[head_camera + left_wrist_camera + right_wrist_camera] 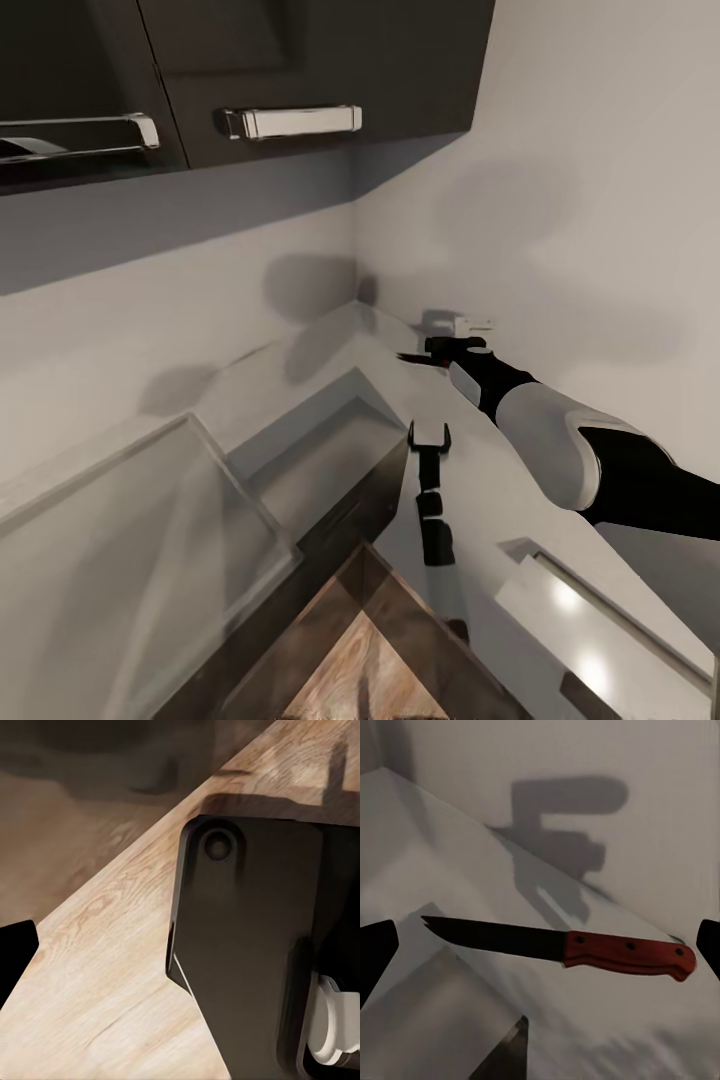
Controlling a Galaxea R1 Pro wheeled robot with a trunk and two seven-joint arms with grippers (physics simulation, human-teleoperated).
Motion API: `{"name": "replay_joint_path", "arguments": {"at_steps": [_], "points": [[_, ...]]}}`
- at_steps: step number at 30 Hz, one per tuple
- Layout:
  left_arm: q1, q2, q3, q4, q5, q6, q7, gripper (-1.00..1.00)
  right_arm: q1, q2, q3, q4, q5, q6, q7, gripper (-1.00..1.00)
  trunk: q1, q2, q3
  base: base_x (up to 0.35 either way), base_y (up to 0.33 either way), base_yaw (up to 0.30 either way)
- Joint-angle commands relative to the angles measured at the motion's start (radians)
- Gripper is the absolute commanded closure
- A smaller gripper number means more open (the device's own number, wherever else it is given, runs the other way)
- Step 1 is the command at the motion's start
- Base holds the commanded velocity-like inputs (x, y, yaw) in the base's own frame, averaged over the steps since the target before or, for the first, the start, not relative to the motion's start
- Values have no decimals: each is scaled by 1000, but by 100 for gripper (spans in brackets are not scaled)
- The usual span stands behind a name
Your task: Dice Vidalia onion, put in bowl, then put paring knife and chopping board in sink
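Right arm's white-and-black forearm (560, 450) is closest to the head camera and reaches out over the long glossy grey desk (480, 500). Taking the grey rectangular recessed sink (330, 440) as reference, the right gripper (452, 345) is past the sink's far end, close to the corner where the two white walls meet. The slim paring knife with the dark pointed blade and red riveted handle (562, 945) is there too. In the head view it's a thin dark sliver just beside the gripper, on the sink side. Right wrist view: both dark fingertips (375, 952) sit at opposite edges of the frame, so the jaws are spread wide. The knife lies crosswise between them, and neither fingertip is touching it, so no grip on it. Handle end is near one fingertip, with the blade tip pointing toward the other. Can't tell whether the knife is flat on the desk or slightly off it. The gripper's blocky shadow falls on the wall behind it. Left gripper (180, 952) is well away from the sink, over light wood-grain floor (97, 967) and next to a black robot body panel (247, 945). One dark fingertip (13, 956) is at the frame edge and the other is lost against the panel. It reads as spread, with nothing held. Above the sink, dark wall cabinets with chrome bar handles (290, 122).
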Motion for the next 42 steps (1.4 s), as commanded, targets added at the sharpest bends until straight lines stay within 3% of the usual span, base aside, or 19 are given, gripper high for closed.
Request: {"name": "replay_joint_path", "arguments": {"at_steps": [1,42], "points": [[0,2,-7,-2,7,-3,9,-100,-1,0,-8,0,10,2,-3,-100,1,-2,-3,70,-43,0],[0,1,-7,6,6,-3,9,-100,-1,0,-8,0,11,1,-3,-100,1,-2,-71,13,-30,0]]}}
